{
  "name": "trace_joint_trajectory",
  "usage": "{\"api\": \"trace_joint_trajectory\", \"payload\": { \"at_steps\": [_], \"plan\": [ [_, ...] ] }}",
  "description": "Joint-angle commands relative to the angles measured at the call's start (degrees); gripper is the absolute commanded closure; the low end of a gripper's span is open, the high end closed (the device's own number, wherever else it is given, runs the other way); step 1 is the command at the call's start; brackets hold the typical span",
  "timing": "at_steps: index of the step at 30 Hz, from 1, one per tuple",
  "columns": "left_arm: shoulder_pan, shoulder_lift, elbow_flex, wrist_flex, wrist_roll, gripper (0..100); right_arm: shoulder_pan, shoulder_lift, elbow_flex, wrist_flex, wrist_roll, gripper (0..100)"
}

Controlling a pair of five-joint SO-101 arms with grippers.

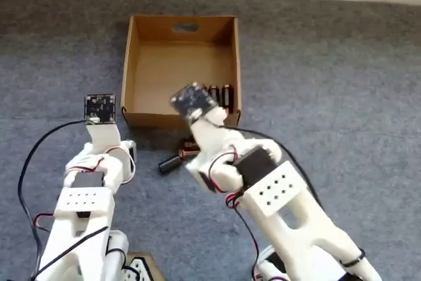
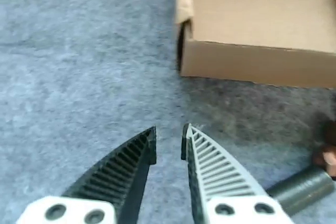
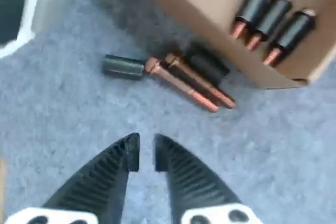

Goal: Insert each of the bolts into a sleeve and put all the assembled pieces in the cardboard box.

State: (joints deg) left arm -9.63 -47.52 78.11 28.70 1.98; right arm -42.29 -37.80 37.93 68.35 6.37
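The cardboard box (image 1: 141, 64) stands at the back centre. Three assembled pieces (image 3: 273, 17) lie side by side in its near right corner (image 1: 220, 95). On the carpet just before the box wall lie two copper bolts (image 3: 191, 83), a dark sleeve (image 3: 123, 66) at their heads, and a second sleeve (image 3: 207, 64) against the wall. My right gripper (image 3: 146, 150) hovers short of them, slightly open and holding nothing. My left gripper (image 2: 169, 140) is slightly open and bare, near the box's left front corner (image 2: 184, 51), with a sleeve (image 2: 302, 187) off to its side.
Grey carpet covers the whole table. The left arm (image 1: 85, 189) stands at the front left and the right arm (image 1: 263, 189) reaches from the front right toward the box. Part of the left arm (image 3: 21, 9) shows in the right wrist view.
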Motion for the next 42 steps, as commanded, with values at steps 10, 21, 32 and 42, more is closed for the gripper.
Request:
{"api": "trace_joint_trajectory", "payload": {
  "at_steps": [10, 21, 32, 42],
  "plan": [
    [-5.85, -1.36, -2.86, -2.02, 0.09, 90, -7.87, 4.0, 8.13, -17.1, 0.53, 86.6],
    [-13.32, -0.92, -2.59, -4.66, 8.26, 90, -10.77, 20.79, 5.49, -26.07, -3.96, 86.5],
    [-13.23, -0.92, -2.59, -4.66, 8.26, 90, -10.15, 35.74, -7.52, -26.15, -8.88, 86.5],
    [-13.05, -0.84, -2.59, -4.66, 8.26, 90, -9.98, 42.07, -10.24, -25.89, -1.49, 78.6]
  ]
}}
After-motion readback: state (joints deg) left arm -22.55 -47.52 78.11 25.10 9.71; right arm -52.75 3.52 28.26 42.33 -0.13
